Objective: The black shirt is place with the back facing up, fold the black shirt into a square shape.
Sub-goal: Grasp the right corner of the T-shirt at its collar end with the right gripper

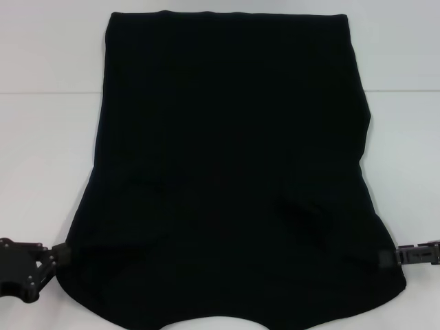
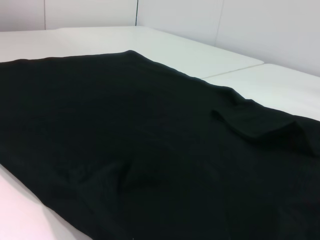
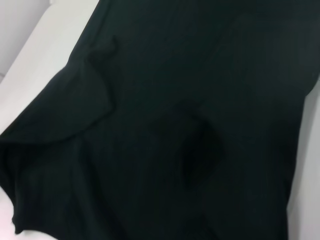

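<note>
Large plain black fabric shirt (image 1: 230, 172) lies spread on the white table (image 1: 41, 137), filling the centre, far hem at 12 o'clock, near edge lifted. Left gripper (image 1: 58, 256) at 8 o'clock, fingers clamped on the shirt's near-left edge. Right gripper (image 1: 388, 256) at 4 o'clock, open at the near-right edge. Shallow folds between them.

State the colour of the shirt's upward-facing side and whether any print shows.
The black shirt is plain black, no print visible; the head view shows it best.
</note>
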You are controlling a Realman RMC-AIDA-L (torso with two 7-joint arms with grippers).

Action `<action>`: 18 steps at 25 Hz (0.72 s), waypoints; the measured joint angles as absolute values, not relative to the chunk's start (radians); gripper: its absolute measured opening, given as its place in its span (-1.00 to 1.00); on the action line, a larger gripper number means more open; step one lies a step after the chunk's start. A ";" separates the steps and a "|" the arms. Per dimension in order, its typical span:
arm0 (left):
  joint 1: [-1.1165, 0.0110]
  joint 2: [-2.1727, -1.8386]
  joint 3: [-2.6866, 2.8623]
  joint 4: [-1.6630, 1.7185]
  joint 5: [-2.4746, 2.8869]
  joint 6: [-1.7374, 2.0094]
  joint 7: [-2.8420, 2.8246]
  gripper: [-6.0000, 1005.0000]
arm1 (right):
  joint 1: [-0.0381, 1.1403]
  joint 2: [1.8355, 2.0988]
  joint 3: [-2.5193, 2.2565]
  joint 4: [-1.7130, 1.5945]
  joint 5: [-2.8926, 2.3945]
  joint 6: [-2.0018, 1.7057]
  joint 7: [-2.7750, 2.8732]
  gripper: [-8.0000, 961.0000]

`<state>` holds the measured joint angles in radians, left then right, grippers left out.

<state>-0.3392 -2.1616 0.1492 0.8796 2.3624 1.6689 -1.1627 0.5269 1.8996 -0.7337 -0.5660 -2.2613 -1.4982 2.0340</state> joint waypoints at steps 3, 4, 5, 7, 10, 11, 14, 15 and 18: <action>-0.341 -2.160 0.149 0.880 2.362 1.669 -1.163 -0.97 | 0.523 1.896 -0.726 -0.562 -2.261 -1.497 2.034 0.91; -0.343 -2.160 0.149 0.881 2.362 1.669 -1.163 -0.97 | 0.521 1.896 -0.727 -0.561 -2.261 -1.497 2.033 0.91; -0.344 -2.160 0.149 0.881 2.362 1.668 -1.163 -0.97 | 0.519 1.897 -0.727 -0.561 -2.261 -1.497 2.033 0.91; -0.346 -2.160 0.150 0.881 2.362 1.666 -1.163 -0.97 | 0.518 1.900 -0.728 -0.560 -2.261 -1.497 2.030 0.91; -0.349 -2.160 0.152 0.881 2.362 1.665 -1.163 -0.97 | 0.520 1.904 -0.731 -0.558 -2.262 -1.496 2.028 0.91; -0.350 -2.160 0.152 0.881 2.362 1.665 -1.163 -0.97 | 0.522 1.907 -0.732 -0.558 -2.264 -1.496 2.028 0.91; -0.351 -2.160 0.152 0.880 2.361 1.664 -1.163 -0.97 | 0.530 1.916 -0.733 -0.557 -2.283 -1.497 2.031 0.91; -0.351 -2.160 0.152 0.880 2.361 1.662 -1.163 -0.97 | 0.534 1.919 -0.733 -0.557 -2.291 -1.501 2.032 0.91; -0.352 -2.158 0.153 0.879 2.361 1.653 -1.163 -0.97 | 0.542 1.926 -0.734 -0.557 -2.299 -1.514 2.032 0.91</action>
<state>-0.3520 -2.1584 0.1530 0.8793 2.3611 1.6534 -1.1627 0.5419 1.9260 -0.7341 -0.5568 -2.2993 -1.5144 2.0321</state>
